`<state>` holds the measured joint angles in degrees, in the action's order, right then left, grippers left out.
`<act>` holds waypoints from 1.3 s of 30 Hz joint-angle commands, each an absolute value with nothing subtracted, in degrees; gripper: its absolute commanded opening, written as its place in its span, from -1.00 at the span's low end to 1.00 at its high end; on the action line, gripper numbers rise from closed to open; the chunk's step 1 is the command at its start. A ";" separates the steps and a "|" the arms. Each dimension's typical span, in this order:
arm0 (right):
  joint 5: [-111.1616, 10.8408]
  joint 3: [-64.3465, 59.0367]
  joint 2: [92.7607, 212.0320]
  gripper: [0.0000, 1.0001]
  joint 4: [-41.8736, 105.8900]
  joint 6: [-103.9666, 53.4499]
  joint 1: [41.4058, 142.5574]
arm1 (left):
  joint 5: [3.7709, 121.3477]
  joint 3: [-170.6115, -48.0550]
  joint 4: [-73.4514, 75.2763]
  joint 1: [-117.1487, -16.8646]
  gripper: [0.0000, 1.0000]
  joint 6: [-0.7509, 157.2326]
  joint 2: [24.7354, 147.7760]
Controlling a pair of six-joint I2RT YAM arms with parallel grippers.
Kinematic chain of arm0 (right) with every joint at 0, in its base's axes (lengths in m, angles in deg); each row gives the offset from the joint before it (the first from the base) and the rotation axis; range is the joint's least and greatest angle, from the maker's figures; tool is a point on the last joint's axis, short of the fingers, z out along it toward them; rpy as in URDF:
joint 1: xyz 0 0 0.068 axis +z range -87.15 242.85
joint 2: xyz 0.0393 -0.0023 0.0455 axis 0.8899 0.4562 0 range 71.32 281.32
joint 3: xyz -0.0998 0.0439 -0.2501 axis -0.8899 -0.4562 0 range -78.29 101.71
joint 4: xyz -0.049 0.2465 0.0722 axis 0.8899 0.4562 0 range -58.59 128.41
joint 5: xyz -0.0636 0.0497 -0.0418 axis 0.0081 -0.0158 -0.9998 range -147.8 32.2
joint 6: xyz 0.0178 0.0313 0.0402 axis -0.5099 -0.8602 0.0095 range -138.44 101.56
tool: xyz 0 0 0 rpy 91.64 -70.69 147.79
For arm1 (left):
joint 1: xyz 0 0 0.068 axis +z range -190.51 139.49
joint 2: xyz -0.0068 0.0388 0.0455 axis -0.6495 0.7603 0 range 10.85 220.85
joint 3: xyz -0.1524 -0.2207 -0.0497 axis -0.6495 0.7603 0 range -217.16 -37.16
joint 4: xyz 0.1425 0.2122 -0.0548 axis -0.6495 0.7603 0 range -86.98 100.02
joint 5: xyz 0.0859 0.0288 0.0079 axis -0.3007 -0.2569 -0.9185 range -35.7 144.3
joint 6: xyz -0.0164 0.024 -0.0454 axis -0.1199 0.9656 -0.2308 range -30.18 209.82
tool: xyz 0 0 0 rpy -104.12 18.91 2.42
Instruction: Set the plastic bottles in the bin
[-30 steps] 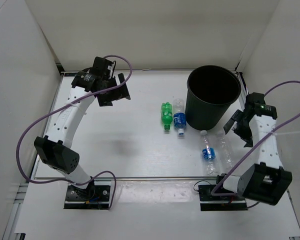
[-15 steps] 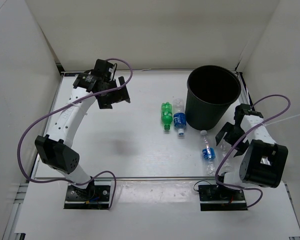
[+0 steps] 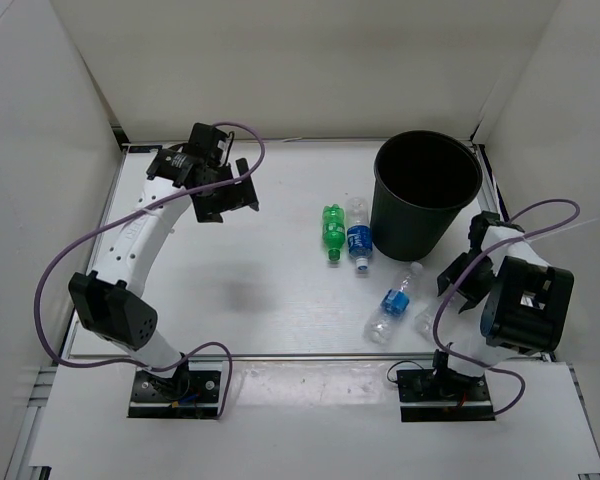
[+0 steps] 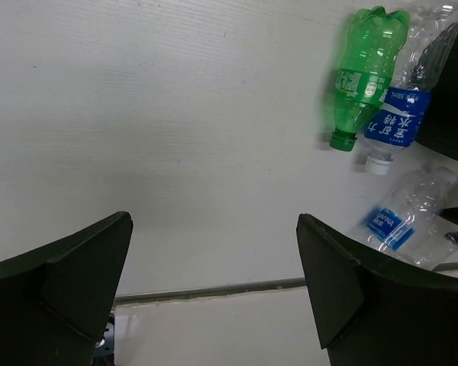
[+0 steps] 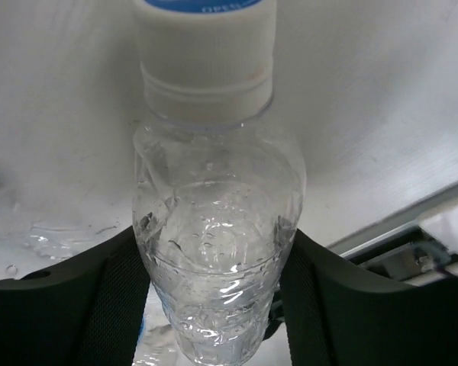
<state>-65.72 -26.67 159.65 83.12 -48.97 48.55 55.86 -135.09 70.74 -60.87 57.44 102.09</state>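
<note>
The left gripper [image 3: 225,203] hovers at the table's [image 3: 280,300] 10 o'clock, jaws wide, while the right gripper's [image 3: 458,285] jaws clasp a clear white-capped bottle [image 5: 214,229] lying on the table at the black bin's [image 3: 420,225] 5 o'clock.

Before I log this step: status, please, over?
Left gripper jaws open, holding nothing. Right gripper jaws shut on clear bottle. Green bottle and labelled bottle lie together left of bin.
</note>
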 commanded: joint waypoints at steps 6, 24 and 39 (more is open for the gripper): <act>-68.18 -19.50 144.64 -0.12 97.93 -58.24 48.18 | 54.30 -131.56 70.52 -60.72 1.00 57.92 96.89; -63.76 51.25 158.21 -0.49 89.70 -48.15 52.13 | 53.95 -123.74 70.60 -60.72 1.00 56.77 97.69; -69.93 39.84 153.68 1.00 90.91 -46.92 68.12 | 62.65 -138.48 57.67 -61.24 1.00 50.80 110.23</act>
